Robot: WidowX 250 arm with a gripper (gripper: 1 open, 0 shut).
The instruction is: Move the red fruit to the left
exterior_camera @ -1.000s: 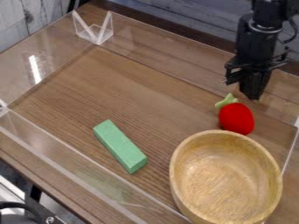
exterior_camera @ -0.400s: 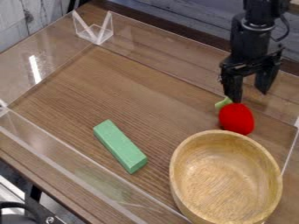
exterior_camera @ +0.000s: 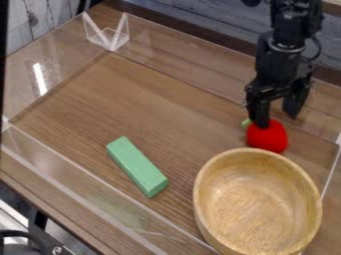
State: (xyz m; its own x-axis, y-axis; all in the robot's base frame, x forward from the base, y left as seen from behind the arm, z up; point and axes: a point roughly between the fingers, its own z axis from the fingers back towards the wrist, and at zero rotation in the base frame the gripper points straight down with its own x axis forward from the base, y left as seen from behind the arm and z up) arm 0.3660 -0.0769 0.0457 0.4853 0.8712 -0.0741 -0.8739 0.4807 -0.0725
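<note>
Bare wooden table [exterior_camera: 147, 100] spreads left of the red fruit [exterior_camera: 269, 136], jaws released above.

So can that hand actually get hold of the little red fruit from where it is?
Probably yes. The hand hangs open right over the red fruit, fingers spread to either side of its top. Nothing lies between them; the wooden bowl sits close by in front but looks clear of the fingers.

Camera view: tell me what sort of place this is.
Probably a lab tabletop for robot manipulation trials. A wood-grain table is fenced by clear acrylic walls, a black robot hand hangs over it, and only toy-like props lie there: red fruit, green block, wooden bowl.
</note>
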